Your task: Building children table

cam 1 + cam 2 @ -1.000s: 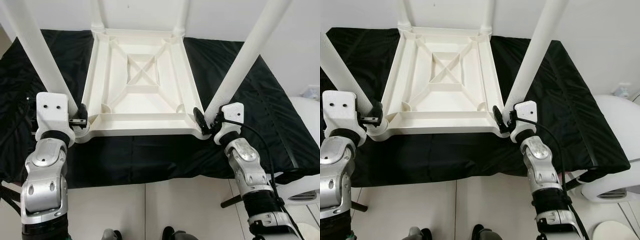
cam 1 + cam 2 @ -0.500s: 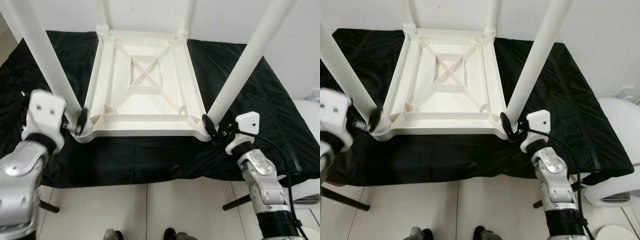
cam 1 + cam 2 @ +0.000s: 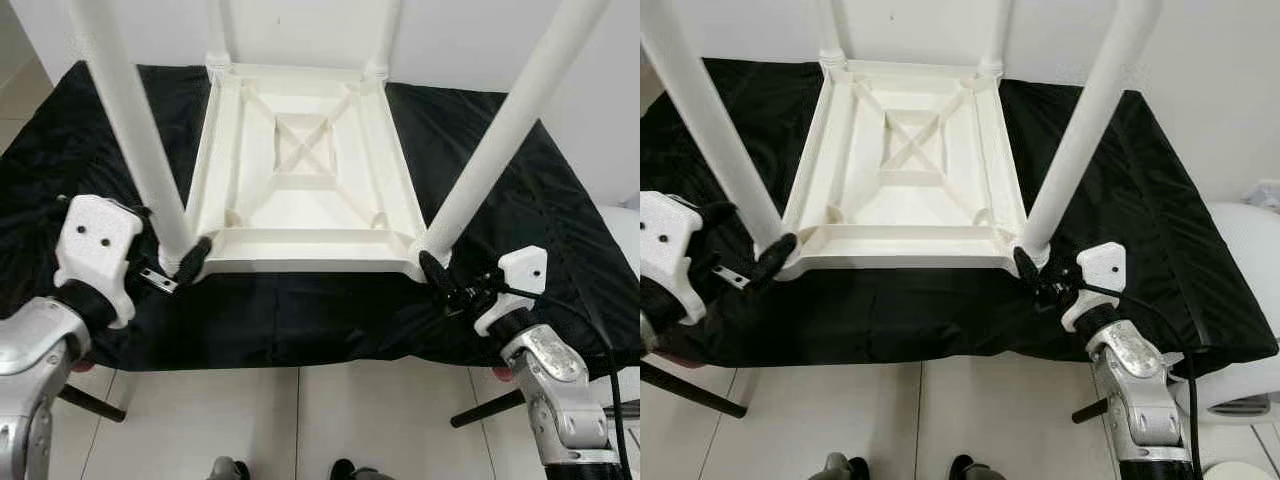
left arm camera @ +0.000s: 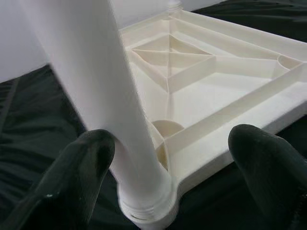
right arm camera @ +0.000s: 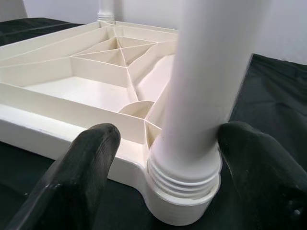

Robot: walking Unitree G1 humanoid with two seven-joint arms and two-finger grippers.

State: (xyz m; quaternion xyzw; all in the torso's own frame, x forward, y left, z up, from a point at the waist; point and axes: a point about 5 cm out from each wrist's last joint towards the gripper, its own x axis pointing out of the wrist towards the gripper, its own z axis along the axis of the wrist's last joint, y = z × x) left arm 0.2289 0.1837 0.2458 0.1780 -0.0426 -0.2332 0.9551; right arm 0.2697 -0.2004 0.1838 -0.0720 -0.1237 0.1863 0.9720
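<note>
Four upright white legs (image 3: pixel 135 130) ring the upturned table (image 3: pixel 300 190), blocking each corner; between them the ribbed underside lies open, and bare black cloth (image 3: pixel 560 230) flanks it left and right

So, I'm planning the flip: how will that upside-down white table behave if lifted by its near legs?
The table looks like thin ribbed moulded plastic, so probably light and fairly stiff. Its smooth round legs could slip in the left gripper or right gripper. Long upright legs may make it top-heavy and apt to tip on the black cloth.
</note>
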